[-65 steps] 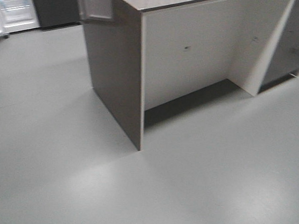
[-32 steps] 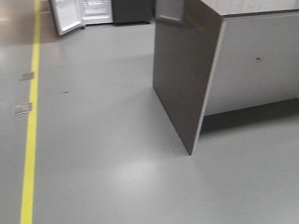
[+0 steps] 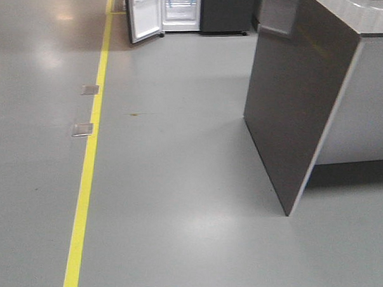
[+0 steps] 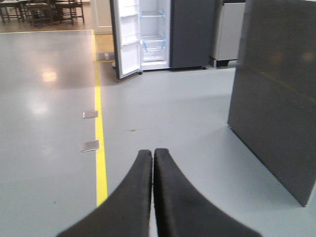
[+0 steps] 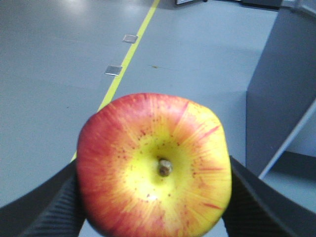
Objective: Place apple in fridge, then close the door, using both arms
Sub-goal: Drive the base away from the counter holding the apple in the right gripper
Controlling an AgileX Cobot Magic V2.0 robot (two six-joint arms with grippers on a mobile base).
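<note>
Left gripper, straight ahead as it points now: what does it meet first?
Nothing near: bare floor ahead of the left gripper, then probably the open fridge far off; depth is unclear.

A glossy pale grey floor carried a straight yellow line, with two small square metal floor plates just left of it, a boxy worktop unit with a dark grey side panel standing at the right, and dark wooden chairs far behind.

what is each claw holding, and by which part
The right claw grips the apple by its two opposite sides. The left claw is shut, holding nothing.
</note>
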